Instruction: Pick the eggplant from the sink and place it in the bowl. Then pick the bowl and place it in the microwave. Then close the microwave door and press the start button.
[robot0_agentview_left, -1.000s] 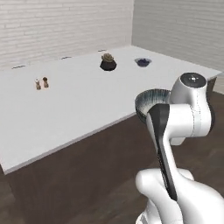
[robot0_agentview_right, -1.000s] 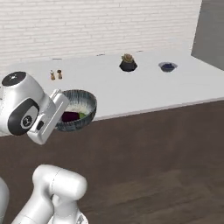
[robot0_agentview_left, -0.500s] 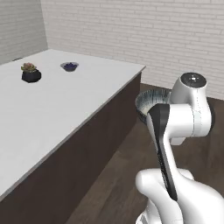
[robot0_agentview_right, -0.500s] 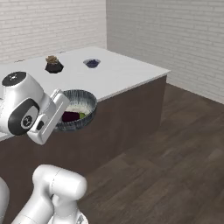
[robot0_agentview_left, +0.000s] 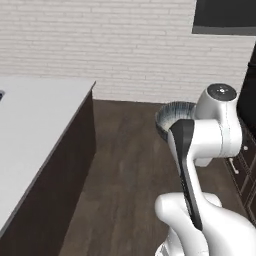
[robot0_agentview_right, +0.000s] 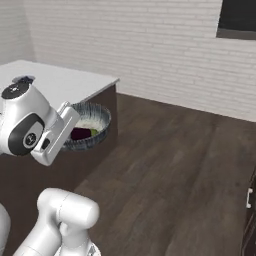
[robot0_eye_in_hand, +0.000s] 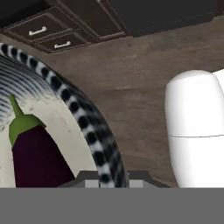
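I am on the second step, carrying the bowl (robot0_agentview_right: 88, 125) toward the microwave, my jaws clenched on its rim at the bottom of the hand view. One eggplant (robot0_eye_in_hand: 37, 155) lies inside the one bowl, lower left there. Next, I judge, I must find the open cavity and slide the bowl in level.

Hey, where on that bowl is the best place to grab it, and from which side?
Grip the bowl by its rim, one finger inside and one outside, coming from above the edge. The wall is thin and upright, the body too wide to span, and the eggplant lies in the middle. The pincer is already shut on the rim this way.
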